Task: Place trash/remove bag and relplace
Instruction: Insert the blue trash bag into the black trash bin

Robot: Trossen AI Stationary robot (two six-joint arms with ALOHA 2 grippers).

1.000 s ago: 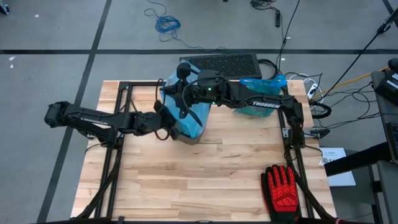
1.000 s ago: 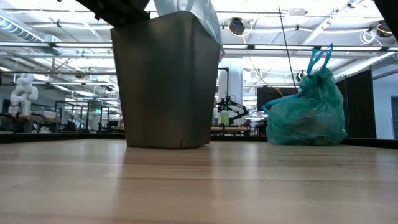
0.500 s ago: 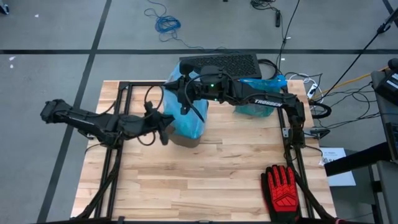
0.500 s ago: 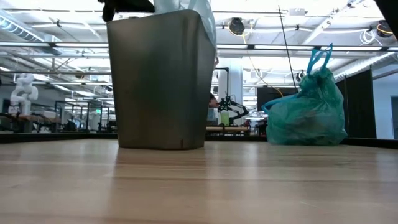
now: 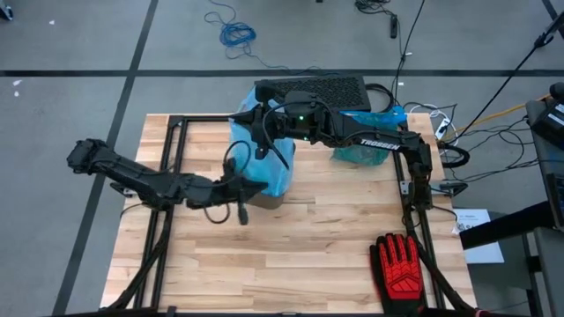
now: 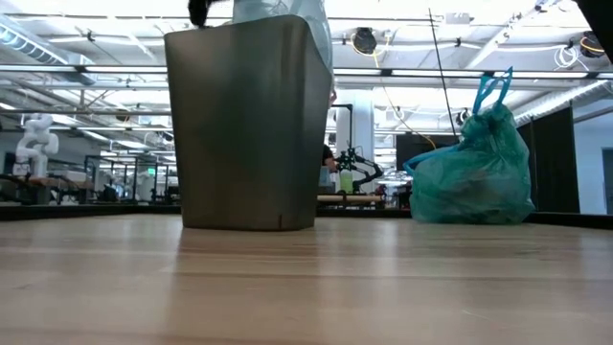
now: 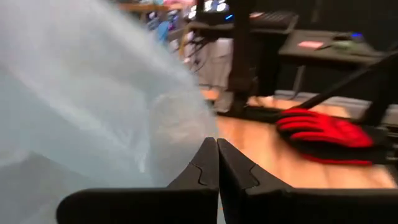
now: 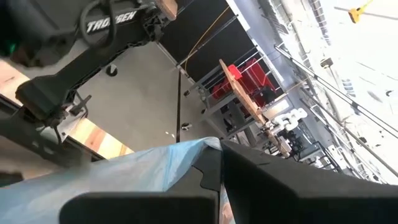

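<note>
Moved since a second ago: the left gripper has swung from the bin's left side round to its near edge, and the bin has slid a little to the left in the low view; the right gripper has shifted toward the bin's far rim.
Left gripper: fingers pressed together with nothing between them in its wrist view, just beside the pale blue liner (touching or not, I cannot tell).
Right gripper: over the bin's far rim, fingers shut on a fold of the liner's edge.
Full bag: the tied teal bag sits on the table to the right of the bin, apart from it, so the removal looks done.
Trash: no loose scraps show on the table; presumably inside the tied bag, though that cannot be seen.
New liner: draped in and over the bin's mouth, bunched rather than smoothed round the rim.
Left to do: spreading the liner evenly over the rim, by my judgement.
Bystander: the red glove lies at the table's near right corner.
</note>
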